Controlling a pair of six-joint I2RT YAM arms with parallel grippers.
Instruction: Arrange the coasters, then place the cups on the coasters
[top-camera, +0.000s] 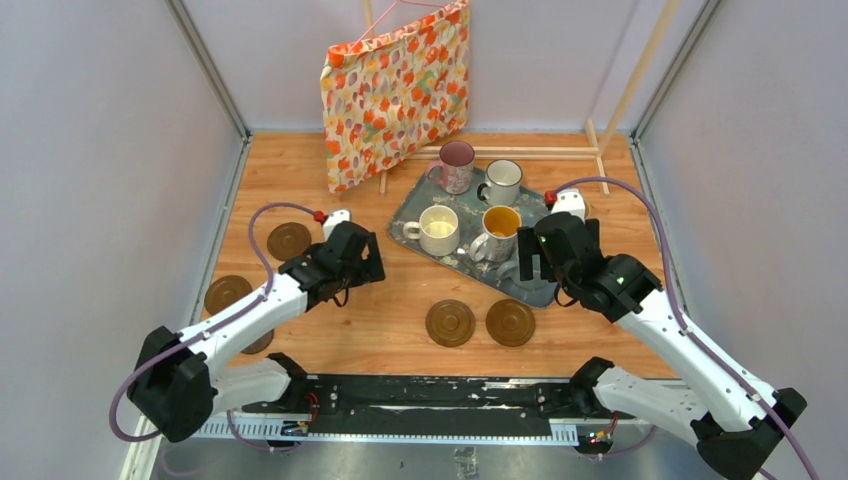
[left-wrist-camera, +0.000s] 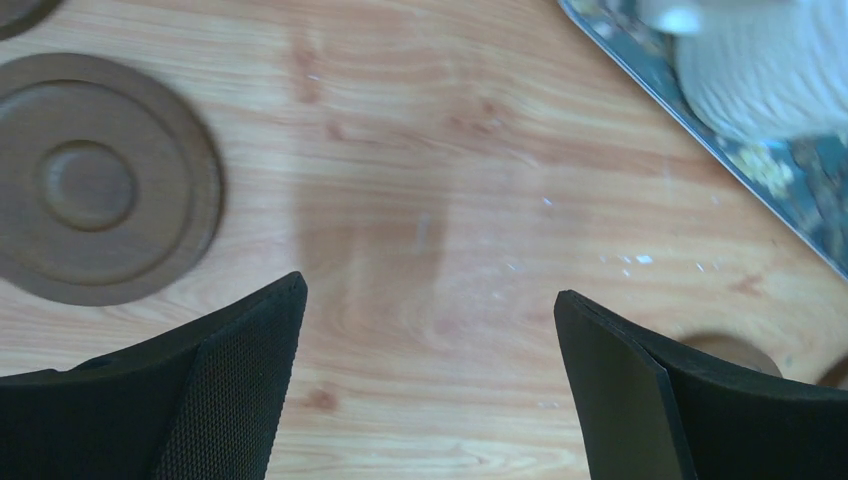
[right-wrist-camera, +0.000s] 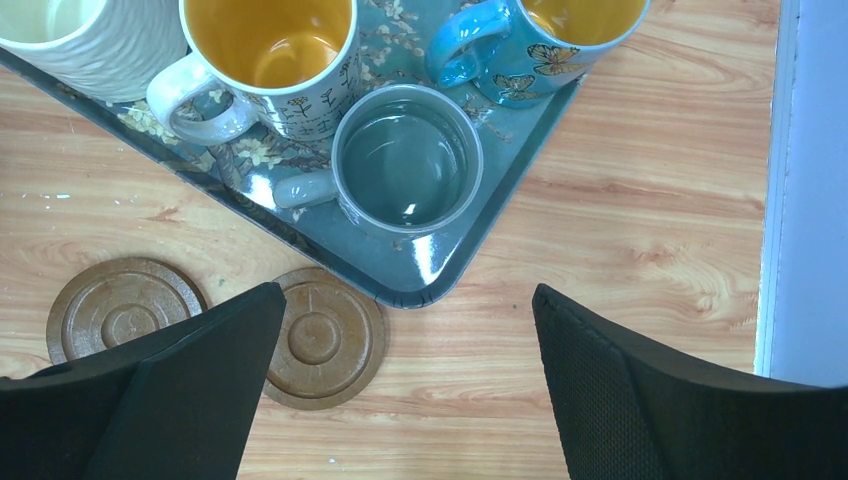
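Though near tray (left-wrist-camera: 765, 165), left fingers (left-wrist-camera: 235, 400) apart.

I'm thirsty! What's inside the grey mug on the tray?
Nothing to drink: the round grey mug on the blue-grey floral tray looks empty, only its shiny grey bottom showing. The tray's pattern beneath it is covered by the mug.

table (top-camera: 400, 285): light wood
tray (top-camera: 467, 214): right of centre, flat on it
coasters (top-camera: 450, 323): two side by side near tray's front corner, others far left
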